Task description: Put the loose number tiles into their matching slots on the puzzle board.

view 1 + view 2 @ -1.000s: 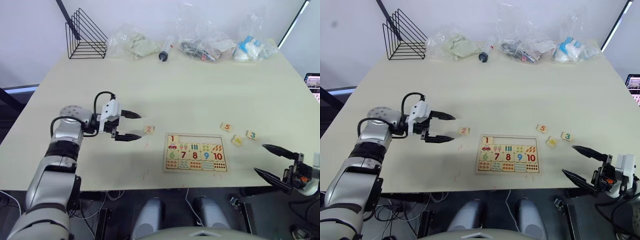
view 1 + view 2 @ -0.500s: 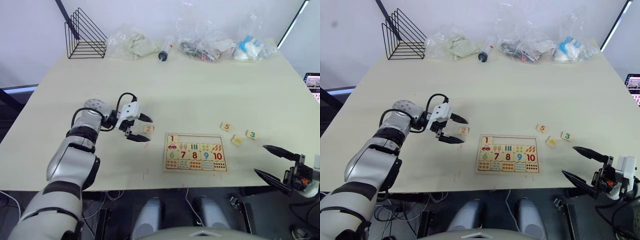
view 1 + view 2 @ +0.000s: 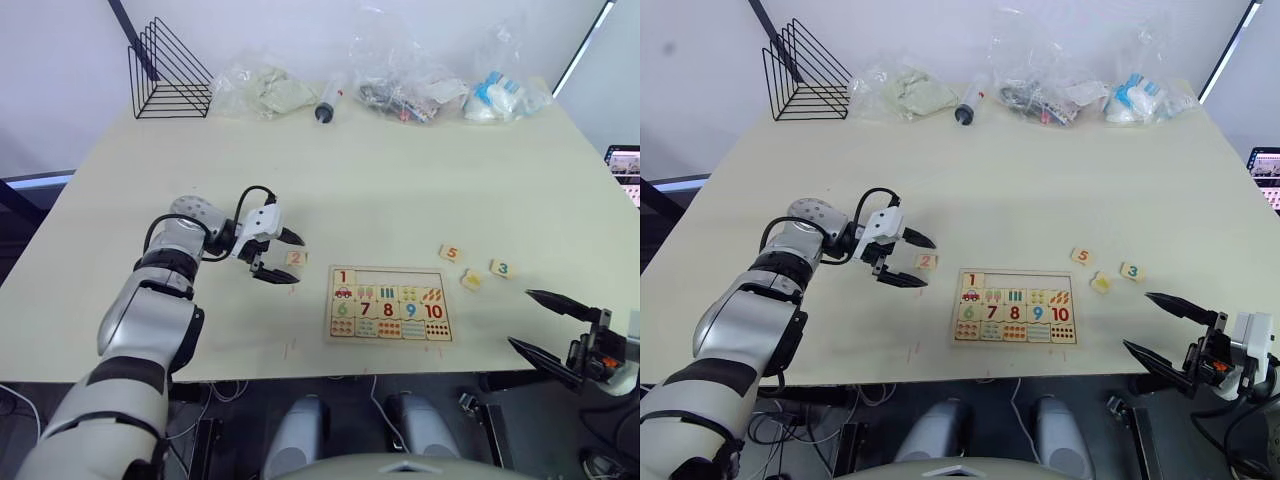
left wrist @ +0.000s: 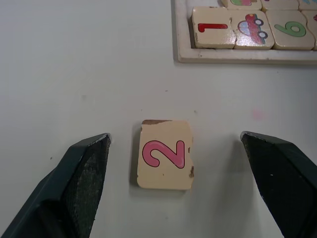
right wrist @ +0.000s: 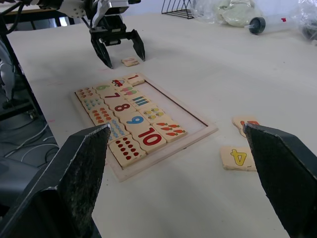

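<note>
The puzzle board (image 3: pixel 390 341) lies near the table's front edge, with tiles 6 to 10 and picture tiles seated in it. Tile 1 (image 3: pixel 344 277) sits in the leftmost slot of the top row; the other slots (image 3: pixel 400 278) are bare. Tile 2 (image 4: pixel 165 153) lies flat on the table left of the board. My left gripper (image 3: pixel 298 261) is open, with one finger on either side of that tile and not touching it. Tiles 5 (image 3: pixel 451 254), 3 (image 3: pixel 502 268) and 4 (image 5: pixel 237 157) lie loose to the right of the board. My right gripper (image 3: pixel 519 317) hangs open, holding nothing, off the table's front right corner.
A black wire rack (image 3: pixel 168 70) stands at the back left. Along the far edge lie plastic bags (image 3: pixel 265 88), a syringe (image 3: pixel 328 100) and more bags (image 3: pixel 505 95). Bare tabletop stretches between the board and those things.
Over the last second my left gripper moved right, toward tile 2, and now straddles it. It has barely shifted in the last half second. The right gripper has stayed put.
</note>
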Robot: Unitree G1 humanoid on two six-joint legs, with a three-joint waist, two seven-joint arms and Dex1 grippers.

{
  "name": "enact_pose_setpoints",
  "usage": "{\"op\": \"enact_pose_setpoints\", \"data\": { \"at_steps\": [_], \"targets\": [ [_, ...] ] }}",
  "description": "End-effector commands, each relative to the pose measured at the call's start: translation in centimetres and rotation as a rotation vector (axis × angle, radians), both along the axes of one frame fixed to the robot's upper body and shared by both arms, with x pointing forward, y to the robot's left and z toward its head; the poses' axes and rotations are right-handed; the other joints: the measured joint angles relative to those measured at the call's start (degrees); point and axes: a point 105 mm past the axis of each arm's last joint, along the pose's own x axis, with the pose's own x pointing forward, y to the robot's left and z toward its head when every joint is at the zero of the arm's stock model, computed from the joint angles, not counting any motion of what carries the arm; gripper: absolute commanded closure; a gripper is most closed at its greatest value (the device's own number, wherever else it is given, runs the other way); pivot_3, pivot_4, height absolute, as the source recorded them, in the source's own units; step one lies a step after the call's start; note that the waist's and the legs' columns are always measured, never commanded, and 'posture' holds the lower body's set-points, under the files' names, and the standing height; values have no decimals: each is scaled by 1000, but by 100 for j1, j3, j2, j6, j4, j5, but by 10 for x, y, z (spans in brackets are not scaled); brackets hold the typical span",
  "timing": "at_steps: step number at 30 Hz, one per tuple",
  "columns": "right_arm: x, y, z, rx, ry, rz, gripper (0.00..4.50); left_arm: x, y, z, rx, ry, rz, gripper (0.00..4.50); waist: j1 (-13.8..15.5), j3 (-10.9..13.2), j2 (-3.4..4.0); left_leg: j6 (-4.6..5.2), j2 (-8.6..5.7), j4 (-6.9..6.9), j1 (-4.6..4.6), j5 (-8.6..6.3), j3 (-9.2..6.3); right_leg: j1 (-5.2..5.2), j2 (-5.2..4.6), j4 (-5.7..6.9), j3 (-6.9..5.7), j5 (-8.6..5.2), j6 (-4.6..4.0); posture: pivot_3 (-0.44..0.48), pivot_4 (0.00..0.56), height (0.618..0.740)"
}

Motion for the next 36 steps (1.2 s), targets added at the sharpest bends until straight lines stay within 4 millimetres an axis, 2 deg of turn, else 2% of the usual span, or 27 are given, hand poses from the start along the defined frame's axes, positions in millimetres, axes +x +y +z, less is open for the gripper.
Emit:
{"op": "enact_pose_setpoints", "data": {
  "at_steps": [1,8,14,15,17,20,23,29,36],
  "targets": [
    [1,-3,11,-23,-51,-5,0,-6,14,-3,31,23,4,48,-1,0,0,0,0,0,0,0,0,0,0,0,0,1,-1,0,150,740],
    [4,-3,12,-27,-51,2,0,-8,19,-5,46,24,8,48,3,0,0,0,0,0,0,0,0,0,0,0,0,1,-1,0,150,740],
    [5,-2,11,-28,-49,6,0,-10,12,-11,26,38,-5,48,3,-1,0,0,0,0,0,0,1,0,0,0,0,1,-1,0,150,740],
    [5,-2,11,-28,-49,7,0,-10,11,-11,25,39,-8,421,4,-2,1,0,0,0,0,0,0,0,0,0,0,2,-3,0,150,740],
    [5,-2,11,-29,-47,7,0,-10,10,-12,25,39,-14,783,7,-2,1,0,0,0,0,0,0,0,0,0,0,2,-3,0,150,740],
    [5,-1,11,-31,-46,6,0,-11,10,-13,29,40,-16,2309,7,-2,0,0,0,0,0,0,0,0,0,0,0,2,-3,0,150,740],
    [4,-2,10,-29,-45,1,0,-13,14,-16,43,46,-15,3584,6,-3,1,0,0,0,0,0,1,0,0,0,0,2,-3,0,150,740],
    [2,-2,9,-24,-42,3,0,-12,16,-11,29,22,-11,3585,5,-4,1,0,0,0,2,0,0,1,0,2,0,2,-4,0,150,740],
    [1,-1,8,-23,-38,21,0,-3,14,10,-66,-2,42,3585,4,-3,0,0,0,0,0,0,-1,0,0,2,-1,2,-4,0,150,740]
  ]
}}
